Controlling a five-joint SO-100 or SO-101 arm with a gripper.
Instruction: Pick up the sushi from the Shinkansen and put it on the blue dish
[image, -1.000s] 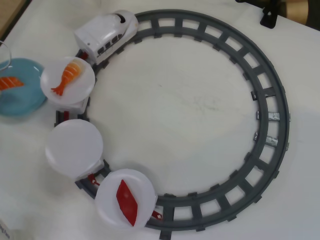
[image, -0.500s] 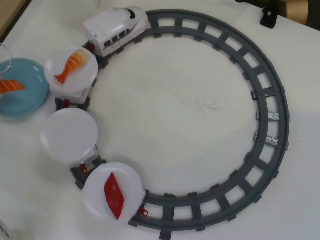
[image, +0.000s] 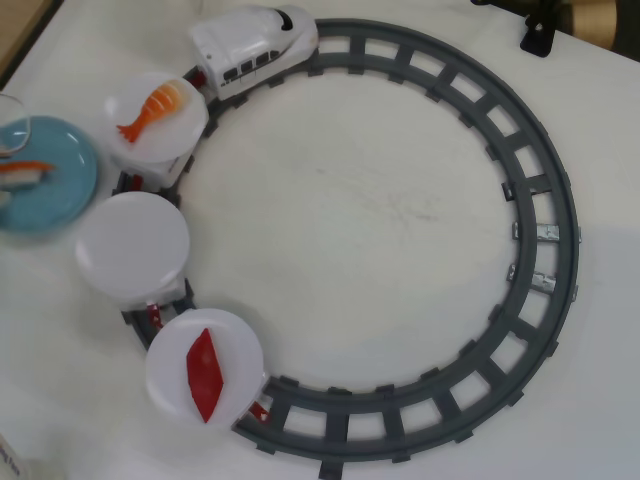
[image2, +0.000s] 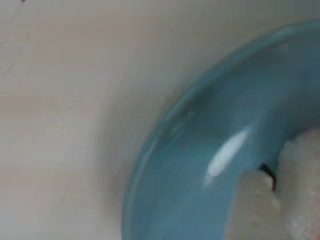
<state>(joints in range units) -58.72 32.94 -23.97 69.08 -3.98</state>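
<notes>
The salmon sushi (image: 24, 171) lies on the blue dish (image: 60, 185) at the left edge of the overhead view. A pale part of my gripper (image: 8, 125) shows just above the dish at that edge; its jaws are mostly out of view. The wrist view is a blurred close-up of the blue dish (image2: 200, 190), with a white blurred mass at the lower right. The white Shinkansen (image: 255, 48) stands on the track at the top, pulling cars with round white plates.
The first white plate (image: 175, 135) carries an orange shrimp piece (image: 155, 108). The middle plate (image: 132, 247) is bare. The last plate (image: 235, 345) holds a dark-red pointed piece (image: 204, 373). A grey ring track (image: 545, 230) circles the white table.
</notes>
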